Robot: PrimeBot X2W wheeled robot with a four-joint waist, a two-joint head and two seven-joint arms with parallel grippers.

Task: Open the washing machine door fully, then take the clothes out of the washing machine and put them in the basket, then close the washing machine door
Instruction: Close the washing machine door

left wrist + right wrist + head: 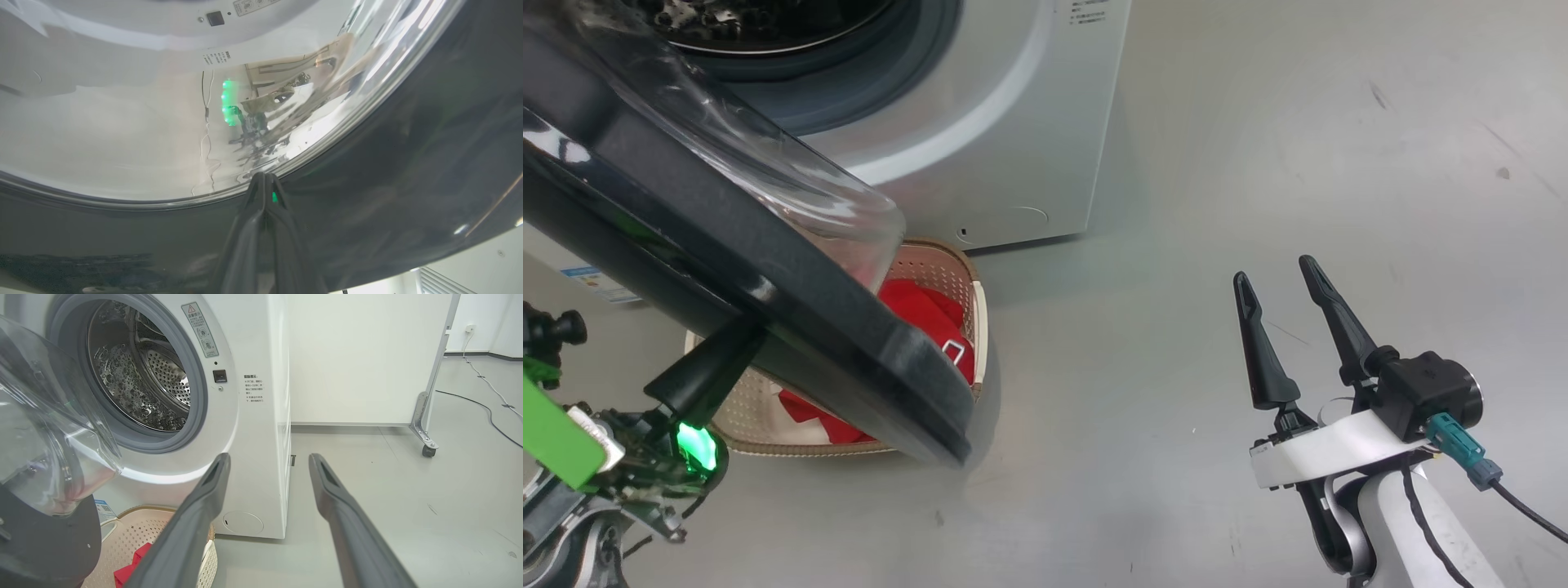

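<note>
Red clothes [915, 314] lie in the basket [977, 327] at the lower left of the head view, and the drum [139, 375] looks empty (as far as the right wrist view reaches), so I judge closing to be the step in hand. The washing machine door [768, 269] stands ajar across the left of the frame, over the basket. The left end effector [264, 181], fingers pinched together on nothing, rests its tips against the door's black rim. Push steadily there, following the hinge arc until the door sits flush. The right end effector [1274, 271], spread wide and empty, sits lower right, clear of the swing.
</note>
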